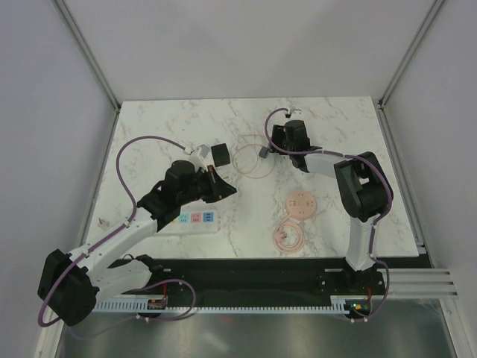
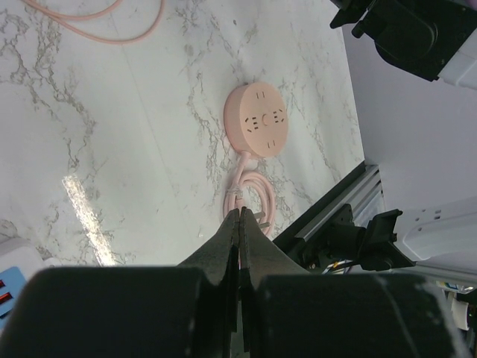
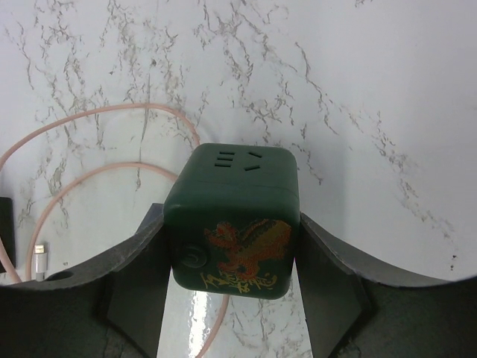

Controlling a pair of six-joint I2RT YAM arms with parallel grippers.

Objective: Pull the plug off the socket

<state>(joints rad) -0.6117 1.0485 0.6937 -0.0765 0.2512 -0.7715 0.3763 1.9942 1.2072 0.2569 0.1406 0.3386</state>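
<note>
Extraction looks finished, judging by the layout: the right gripper clamps a dark green cube plug between its 2 half-spread jaws, over the marble table. The socket lies well away from it, to the right of the left gripper, which is pinched shut on nothing. Next: lower the cube, then release.

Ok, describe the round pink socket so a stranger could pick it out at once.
Start at the marble table and find the right arm; just left of it, toward the near edge, lies the round pink socket. Its pink cord coils nearer the edge. It alone is a flat disc: the white power strip is long.
</note>
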